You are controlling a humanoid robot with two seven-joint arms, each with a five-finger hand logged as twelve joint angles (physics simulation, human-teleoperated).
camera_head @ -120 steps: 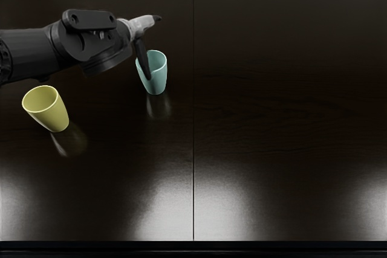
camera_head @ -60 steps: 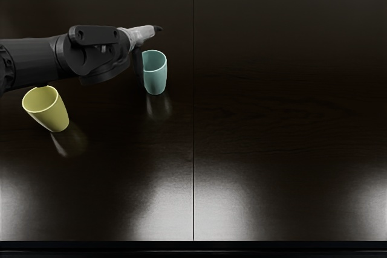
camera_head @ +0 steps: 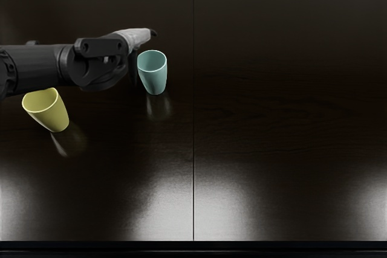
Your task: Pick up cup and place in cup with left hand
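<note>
Your left hand (camera_head: pixel 134 38) is spread just beside the upright teal cup (camera_head: pixel 153 78); your arm (camera_head: pixel 42 64) partly hides the yellow cup (camera_head: pixel 52 115).

From my end, the left arm (camera_head: pixel 39 66) is charcoal black and tube-shaped, with banded joints and a round-ended plate (camera_head: pixel 100 47) bearing round fittings. The left hand (camera_head: pixel 134 37) has a pale grey shell and a black tip (camera_head: pixel 153 32); the slim dark piece (camera_head: pixel 133 69) below is probably a finger.
</note>
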